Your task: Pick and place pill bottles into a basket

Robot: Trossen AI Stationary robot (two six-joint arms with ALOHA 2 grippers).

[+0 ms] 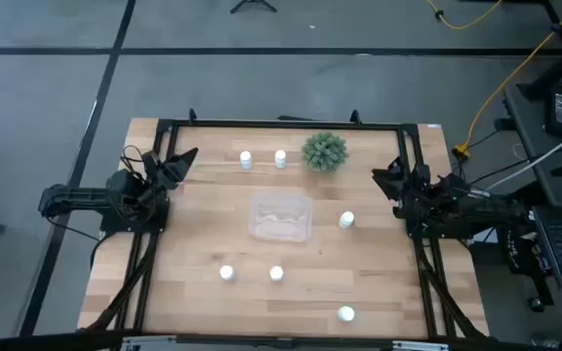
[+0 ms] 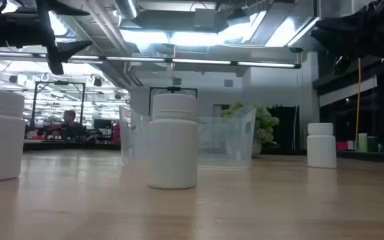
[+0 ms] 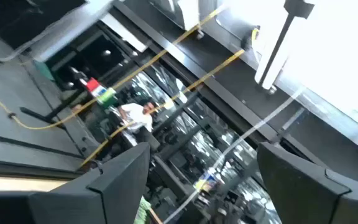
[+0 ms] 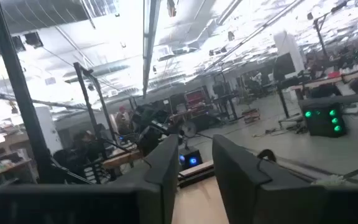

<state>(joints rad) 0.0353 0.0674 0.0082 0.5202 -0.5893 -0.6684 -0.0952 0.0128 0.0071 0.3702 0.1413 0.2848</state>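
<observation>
Bottles stand scattered around the basket (image 1: 281, 216), which sits empty at the middle of the desk (image 1: 193, 244), so none of the task is done as things lie. Both arms are folded back at the desk's side edges, lifted clear, presumably a resting pose that leaves the working area free. The left gripper (image 1: 181, 159) has its jaws spread with nothing between them; its wrist view looks up at the ceiling, not at any bottle. The right gripper (image 1: 386, 175) has its jaws slightly open, also empty. Nearest ahead of the left jaws are two pill bottles at the far edge (image 1: 246, 160) (image 1: 280, 158), just beside the green plant (image 1: 324, 151), which stands apart from the job. Nearest the right jaws is one bottle (image 1: 346, 220) just beside the basket. Three more (image 1: 226, 273) (image 1: 276, 274) (image 1: 345, 314) stand toward the near edge, well away from either set of jaws. All six are upright and well apart, which should let jaws close round each one without knocking a neighbour.
</observation>
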